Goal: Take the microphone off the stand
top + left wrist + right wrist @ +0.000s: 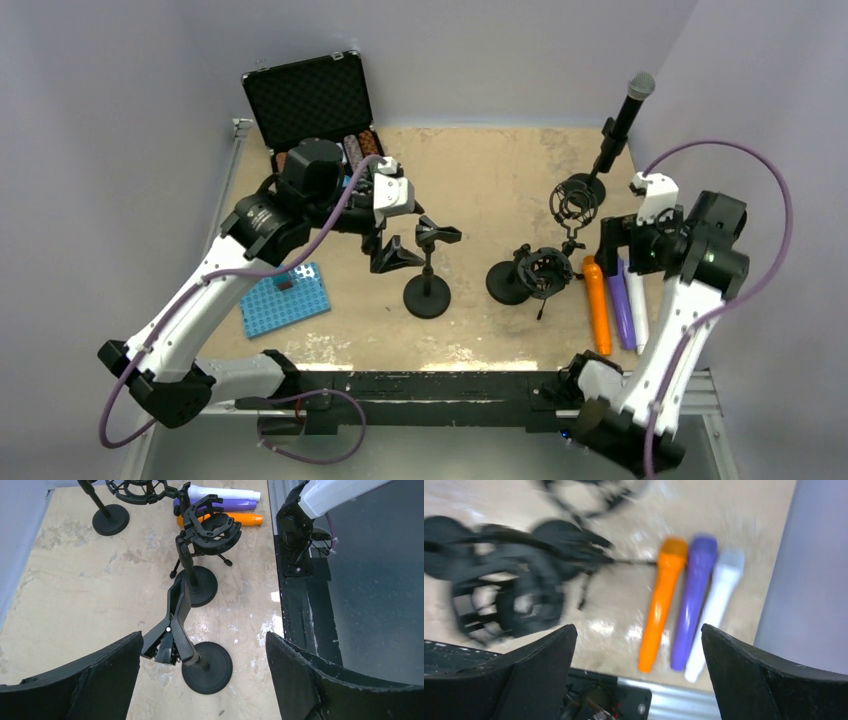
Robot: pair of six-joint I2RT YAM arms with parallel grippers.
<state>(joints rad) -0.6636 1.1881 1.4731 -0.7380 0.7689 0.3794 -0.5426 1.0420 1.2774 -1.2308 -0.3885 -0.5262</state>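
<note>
Approach step: left tool [202, 677] and right tool [639, 672] both gape empty; right one probably must reach microphone [640, 87] on stand [608, 150].

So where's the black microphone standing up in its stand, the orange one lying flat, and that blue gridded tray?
black microphone [626, 113]: top view, on its handle below the head.
orange microphone [663, 600]: right wrist view, middle of its body.
blue tray [268, 312]: top view, bare part of its gridded face.
</note>
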